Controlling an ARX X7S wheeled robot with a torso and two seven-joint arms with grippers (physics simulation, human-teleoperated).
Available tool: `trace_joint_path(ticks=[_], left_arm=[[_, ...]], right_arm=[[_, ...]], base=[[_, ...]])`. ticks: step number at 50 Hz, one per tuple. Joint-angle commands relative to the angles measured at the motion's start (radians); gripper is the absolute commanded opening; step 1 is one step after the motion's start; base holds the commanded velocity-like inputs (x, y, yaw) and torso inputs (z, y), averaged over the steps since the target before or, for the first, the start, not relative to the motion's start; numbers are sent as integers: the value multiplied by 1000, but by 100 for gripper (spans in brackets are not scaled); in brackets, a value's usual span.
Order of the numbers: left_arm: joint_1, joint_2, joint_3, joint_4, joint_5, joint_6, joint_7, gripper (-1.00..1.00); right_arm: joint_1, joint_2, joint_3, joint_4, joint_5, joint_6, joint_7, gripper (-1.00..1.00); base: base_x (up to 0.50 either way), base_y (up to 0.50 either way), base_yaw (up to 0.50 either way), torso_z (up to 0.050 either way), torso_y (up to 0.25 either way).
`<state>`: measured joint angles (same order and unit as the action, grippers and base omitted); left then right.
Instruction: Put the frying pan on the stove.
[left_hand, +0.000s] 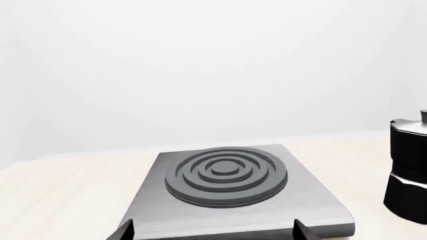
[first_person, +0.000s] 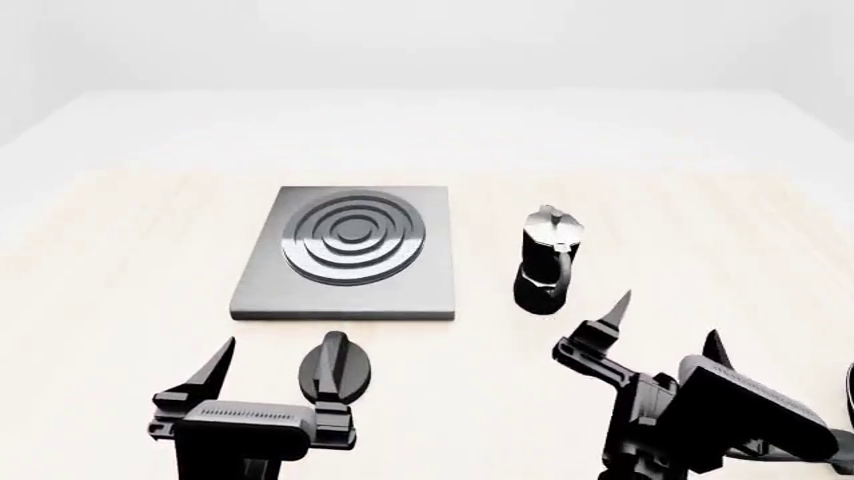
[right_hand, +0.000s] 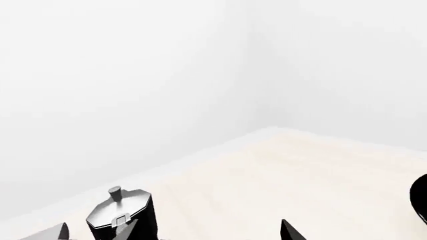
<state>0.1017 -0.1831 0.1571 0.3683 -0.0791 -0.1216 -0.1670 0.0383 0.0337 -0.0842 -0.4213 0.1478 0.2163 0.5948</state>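
The stove is a flat square grey hotplate with raised rings, left of centre on the pale table, and nothing rests on it. In the left wrist view the stove lies just beyond my left gripper, which is open and empty. In the head view the left gripper hangs in front of the stove's near edge. My right gripper is open and empty, near the table's front right. Of the frying pan only a black curved sliver shows at the frame's edge; in the head view the frying pan is a thin dark arc.
A black-and-silver moka pot stands upright just right of the stove, between it and the right gripper; the same moka pot and moka pot show in both wrist views. A small black knob lies by the left gripper.
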Motion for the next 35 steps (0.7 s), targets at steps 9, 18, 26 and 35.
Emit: trace_joint_path(ticks=[9, 18, 26, 35], left_arm=[[-9, -15, 16, -13, -16, 8, -9, 100], [-15, -27, 23, -17, -28, 10, -18, 100], [-14, -34, 25, -22, -44, 15, -22, 100], [-8, -41, 32, -21, -53, 23, -30, 100]], right_arm=[[104, -8, 12, 2, 56, 51, 280, 100], [148, 2, 8, 24, 23, 96, 412, 100], [171, -3, 17, 36, -3, 122, 535, 100], [161, 2, 26, 27, 13, 99, 621, 100]], base=[[0, 0, 0, 0, 0], [0, 0, 0, 0, 0], [0, 0, 0, 0, 0], [0, 0, 0, 0, 0]])
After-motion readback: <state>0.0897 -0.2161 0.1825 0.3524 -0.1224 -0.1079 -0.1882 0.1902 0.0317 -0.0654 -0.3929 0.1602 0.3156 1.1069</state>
